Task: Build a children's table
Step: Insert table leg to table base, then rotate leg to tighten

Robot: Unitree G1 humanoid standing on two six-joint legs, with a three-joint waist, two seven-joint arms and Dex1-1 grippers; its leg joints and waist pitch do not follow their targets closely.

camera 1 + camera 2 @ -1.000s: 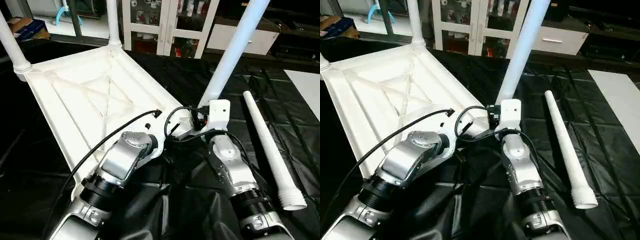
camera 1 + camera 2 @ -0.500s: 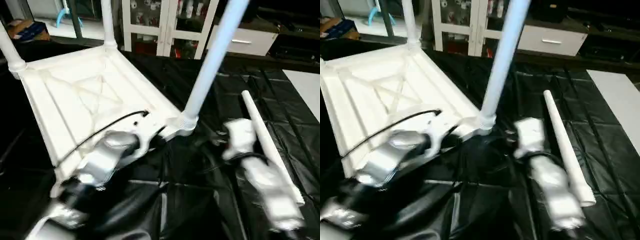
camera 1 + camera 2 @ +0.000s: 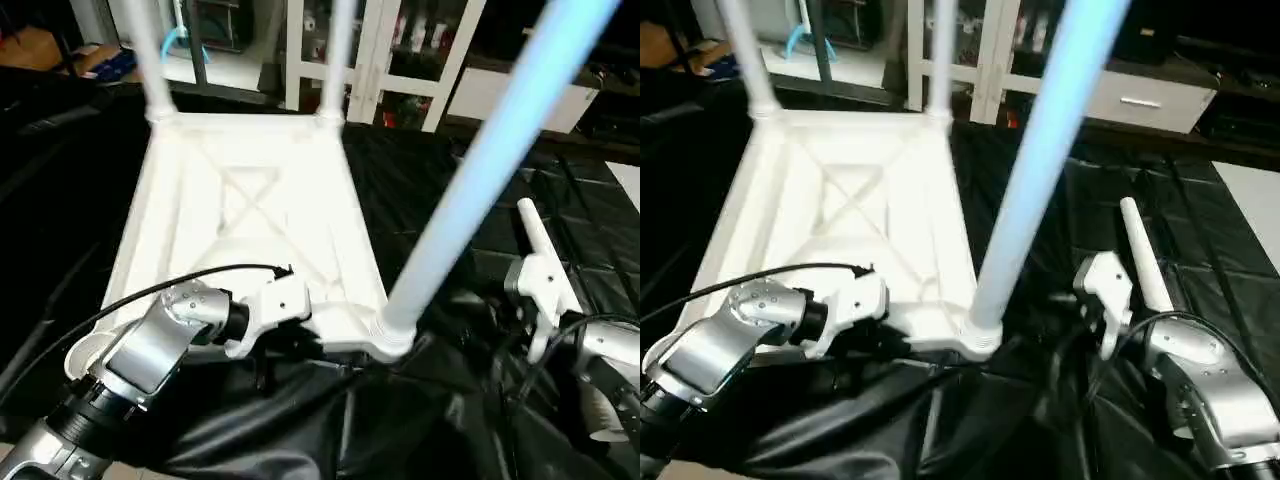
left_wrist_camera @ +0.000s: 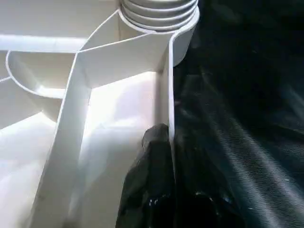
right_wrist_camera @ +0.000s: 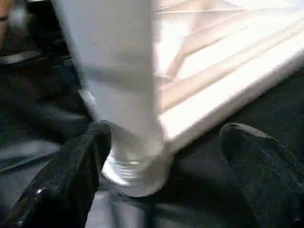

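So far we have three legs standing in the upturned tabletop (image 3: pixel 250 200), our left gripper (image 4: pixel 159 142) pinching its near rim, our right gripper (image 5: pixel 161 156) spread, and seemingly the fourth leg (image 3: pixel 1143 262) lying loose at right.

Upturned white table top (image 3: pixel 250 215), three legs (image 3: pixel 480 175) fitted.

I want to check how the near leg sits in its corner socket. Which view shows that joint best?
The left wrist view: the leg's ribbed base sits in the socket, close up and sharp. The right wrist view shows the same base blurred, between open fingers. The eye views show more of the near leg from farther off.
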